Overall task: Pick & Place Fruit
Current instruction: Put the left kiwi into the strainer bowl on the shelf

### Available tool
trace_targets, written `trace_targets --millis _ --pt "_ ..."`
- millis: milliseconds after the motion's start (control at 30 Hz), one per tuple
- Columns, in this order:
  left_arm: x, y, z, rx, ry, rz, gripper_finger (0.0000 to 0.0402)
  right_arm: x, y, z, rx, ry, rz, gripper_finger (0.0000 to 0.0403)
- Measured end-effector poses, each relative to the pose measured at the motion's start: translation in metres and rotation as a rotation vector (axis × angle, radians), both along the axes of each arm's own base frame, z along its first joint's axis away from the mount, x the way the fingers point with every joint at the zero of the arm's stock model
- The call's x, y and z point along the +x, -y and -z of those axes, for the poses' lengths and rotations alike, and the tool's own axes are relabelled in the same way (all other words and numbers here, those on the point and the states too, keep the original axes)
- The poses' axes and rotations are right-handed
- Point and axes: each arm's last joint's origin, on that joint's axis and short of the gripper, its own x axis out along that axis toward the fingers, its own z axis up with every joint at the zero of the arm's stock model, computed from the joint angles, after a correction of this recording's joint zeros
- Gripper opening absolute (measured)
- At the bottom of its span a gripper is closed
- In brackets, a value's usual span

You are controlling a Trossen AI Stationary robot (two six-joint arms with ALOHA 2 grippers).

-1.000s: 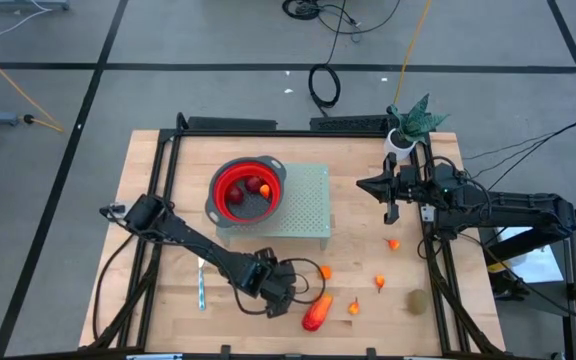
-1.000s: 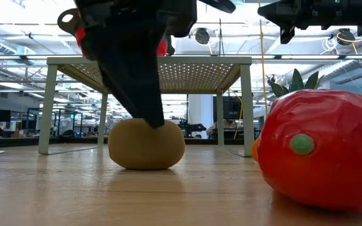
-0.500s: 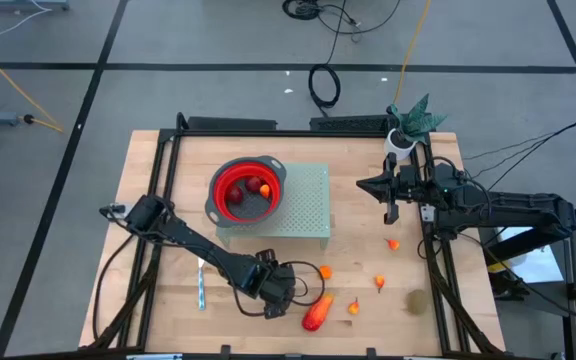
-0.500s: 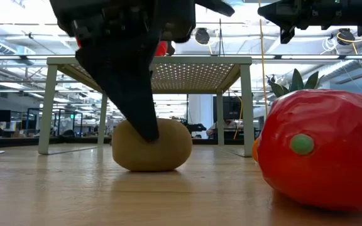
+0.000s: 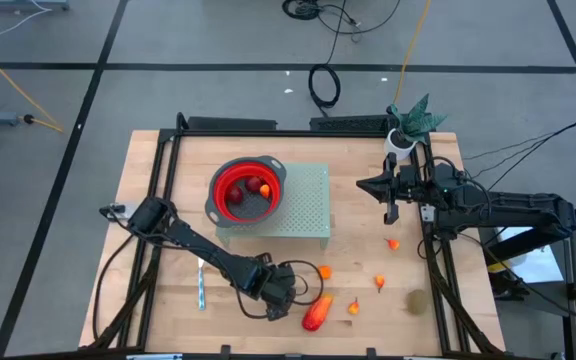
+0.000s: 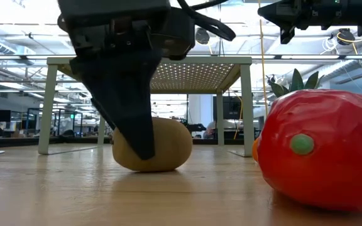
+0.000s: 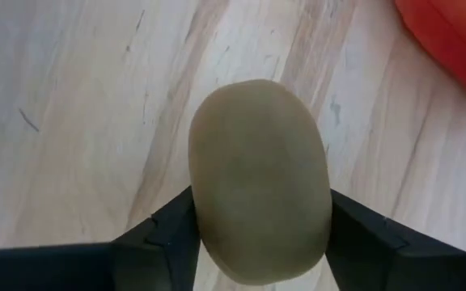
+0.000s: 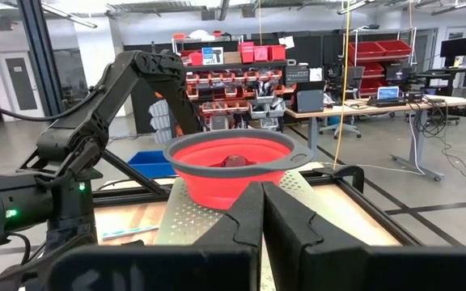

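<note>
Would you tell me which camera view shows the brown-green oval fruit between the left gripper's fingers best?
The left wrist view: the oval fruit sits mid-frame, flanked by both fingers of the left gripper. The low view shows it partly behind a dark finger. In the high view the gripper hides it. The right wrist view misses it.

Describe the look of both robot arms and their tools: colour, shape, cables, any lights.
Both arms are black, slim and jointed, with black cables looping at the left arm's base. The left tool has two flat, black, angular fingers. The right tool has two matte black fingers tapering to wedge tips. A small green light glows on the left arm's housing.
</note>
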Motion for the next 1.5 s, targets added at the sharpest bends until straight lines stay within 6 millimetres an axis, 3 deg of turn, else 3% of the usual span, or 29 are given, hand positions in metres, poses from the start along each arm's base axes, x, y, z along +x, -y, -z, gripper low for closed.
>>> trace_targets --millis 167,367,633,967,1500 --pt "0.002 0.003 -0.001 -0.036 0.022 -0.038 0.0173 0.000 0.000 0.000 0.000 0.000 -0.001 0.0000" --pt "0.004 0.013 -0.010 -0.099 0.103 -0.012 0.0187 0.000 0.000 0.000 0.000 0.000 -0.001 0.0000" --pt "-0.007 0.031 -0.051 -0.164 0.259 0.027 0.0179 0.000 0.000 0.000 0.000 0.000 -0.001 0.0000" --pt "-0.017 0.043 -0.117 -0.138 0.654 -0.035 0.0182 0.000 0.000 0.002 0.005 -0.023 -0.001 0.0000" --pt "-0.009 0.049 -0.175 -0.094 1.184 0.047 0.0186 0.000 0.000 0.004 0.008 -0.039 -0.001 0.0000"
